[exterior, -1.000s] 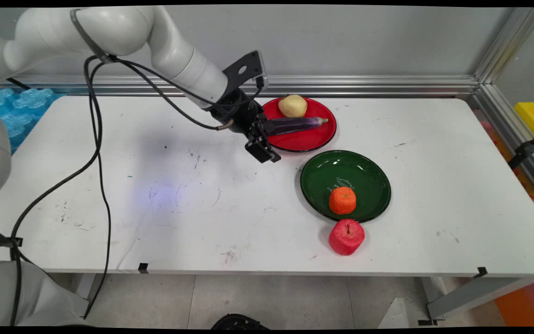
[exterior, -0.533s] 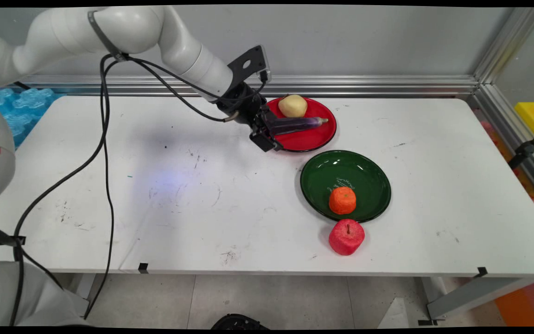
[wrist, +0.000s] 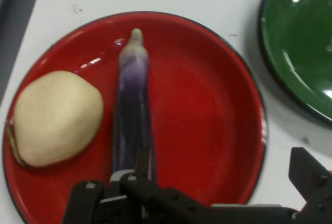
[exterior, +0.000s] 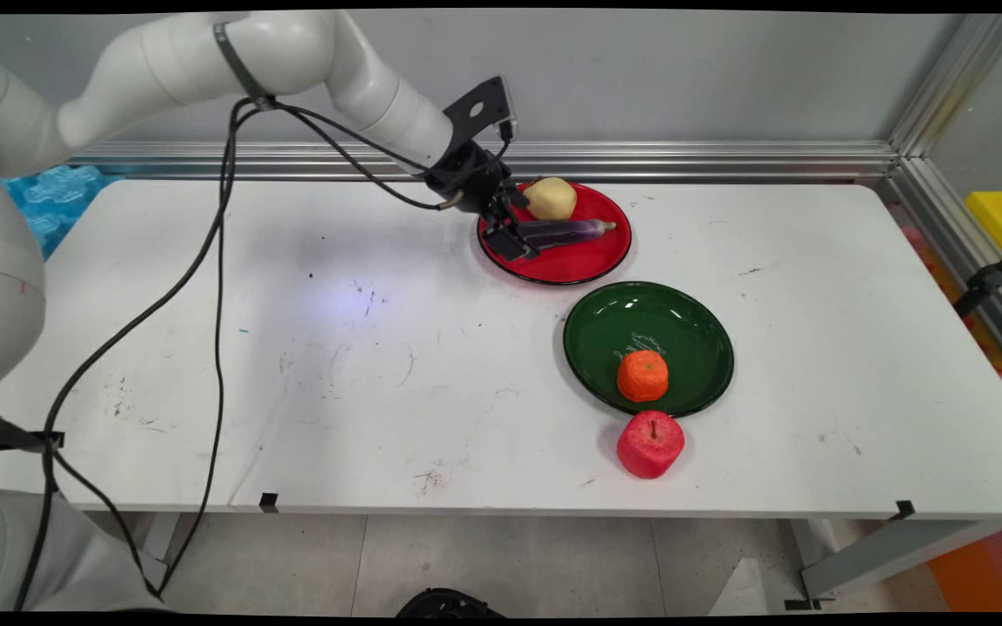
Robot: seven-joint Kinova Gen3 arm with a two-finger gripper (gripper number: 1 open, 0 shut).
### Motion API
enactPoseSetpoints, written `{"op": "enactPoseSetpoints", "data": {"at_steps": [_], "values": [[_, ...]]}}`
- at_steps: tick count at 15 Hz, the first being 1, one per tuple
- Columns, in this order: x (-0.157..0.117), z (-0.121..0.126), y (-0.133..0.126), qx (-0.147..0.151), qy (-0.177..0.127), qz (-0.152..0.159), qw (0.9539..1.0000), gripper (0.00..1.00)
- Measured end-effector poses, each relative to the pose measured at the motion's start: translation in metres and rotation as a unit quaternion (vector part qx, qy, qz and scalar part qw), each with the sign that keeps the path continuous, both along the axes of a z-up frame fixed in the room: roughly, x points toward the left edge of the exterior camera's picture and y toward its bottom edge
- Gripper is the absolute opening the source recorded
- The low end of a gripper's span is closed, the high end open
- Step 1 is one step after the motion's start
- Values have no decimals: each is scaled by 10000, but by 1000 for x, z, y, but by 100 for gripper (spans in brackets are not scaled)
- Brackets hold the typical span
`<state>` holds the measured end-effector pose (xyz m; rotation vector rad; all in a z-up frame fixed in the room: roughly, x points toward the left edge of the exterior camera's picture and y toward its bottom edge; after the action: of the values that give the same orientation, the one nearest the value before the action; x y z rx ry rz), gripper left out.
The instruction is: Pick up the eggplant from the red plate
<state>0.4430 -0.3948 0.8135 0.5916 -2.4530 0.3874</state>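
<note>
My gripper [exterior: 514, 236] hangs low over the left part of a red plate [exterior: 590, 263] at the table's back. On that plate lie a purple eggplant [exterior: 569, 231] and a pale yellow potato [exterior: 551, 198]. In the hand view the eggplant [wrist: 134, 105] runs lengthwise up from the left finger, with the potato [wrist: 57, 117] beside it on the left. The gripper [wrist: 218, 185] is open; its right finger stands far to the right past the red plate's [wrist: 207, 99] rim. Nothing is held.
A green plate [exterior: 640, 315] sits in front and to the right of the red one, with an orange [exterior: 642, 376] on its near side. A red apple [exterior: 650, 444] rests on the table just before that plate. The green plate's rim [wrist: 306, 42] shows in the hand view.
The gripper has moved back and right, from above the bare table left of the red plate to above the plate's left part beside the eggplant. The fruits and plates have not moved.
</note>
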Motion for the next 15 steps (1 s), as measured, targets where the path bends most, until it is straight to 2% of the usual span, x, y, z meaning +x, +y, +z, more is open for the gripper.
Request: {"op": "enactPoseSetpoints", "data": {"at_steps": [7,15], "values": [[-6,-21,-36,-96,82,11,9999,100],[-7,-47,-68,-145,-18,18,9999,100]]}}
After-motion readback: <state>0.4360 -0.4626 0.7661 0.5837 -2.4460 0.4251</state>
